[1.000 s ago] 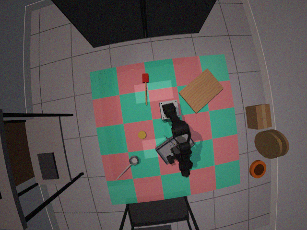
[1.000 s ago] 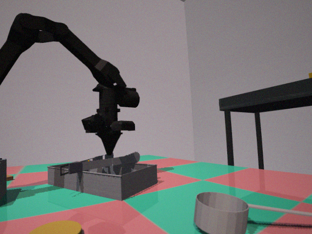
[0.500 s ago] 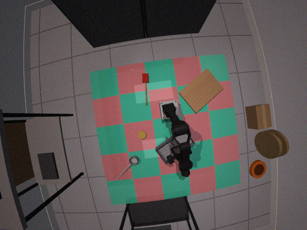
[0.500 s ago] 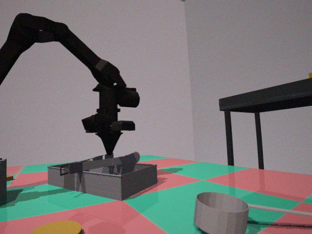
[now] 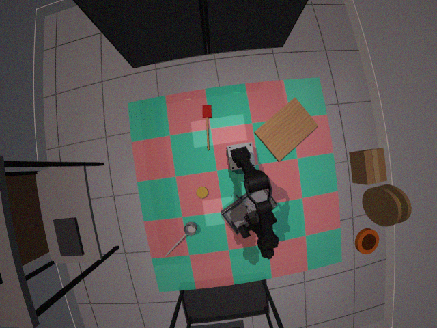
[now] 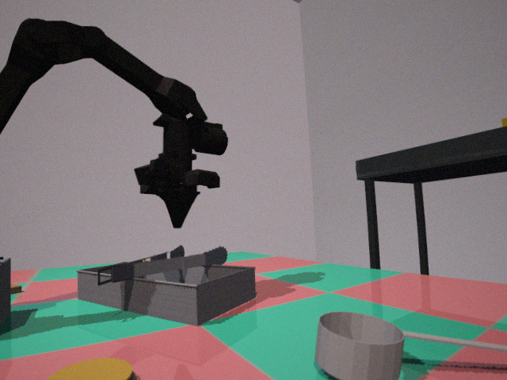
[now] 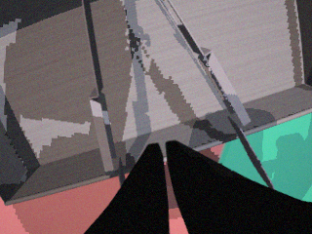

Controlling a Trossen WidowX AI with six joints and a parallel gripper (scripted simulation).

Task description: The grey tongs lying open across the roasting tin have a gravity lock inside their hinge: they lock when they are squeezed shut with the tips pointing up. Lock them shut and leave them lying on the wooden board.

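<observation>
Nearly closed, the hand [image 5: 244,231] [image 6: 177,226] [image 7: 163,152] hides part of the roasting tin [image 5: 230,223] [image 6: 163,300] [image 7: 63,187] from the wrist view

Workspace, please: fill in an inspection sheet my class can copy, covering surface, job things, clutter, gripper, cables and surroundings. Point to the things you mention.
Surface: green and pink checks
Tongs [image 6: 163,265] [image 7: 100,117]: spread open across the tin, unlocked
Roasting tin [image 6: 163,300] [image 7: 44,180]: upright
Wooden board [image 5: 286,129]: flat, nothing on it
Clutter: small pan [image 5: 190,229] [image 6: 358,347], yellow disc [image 5: 202,192] [image 6: 92,370], red-headed tool [image 5: 207,111]
Gripper [image 6: 177,226] [image 7: 163,152]: fingers almost together, above the tin, holding nothing
Cables: nothing seen
Surroundings: orange ring-shaped item [image 5: 358,241], brown box [image 5: 367,166], black-framed furniture
</observation>
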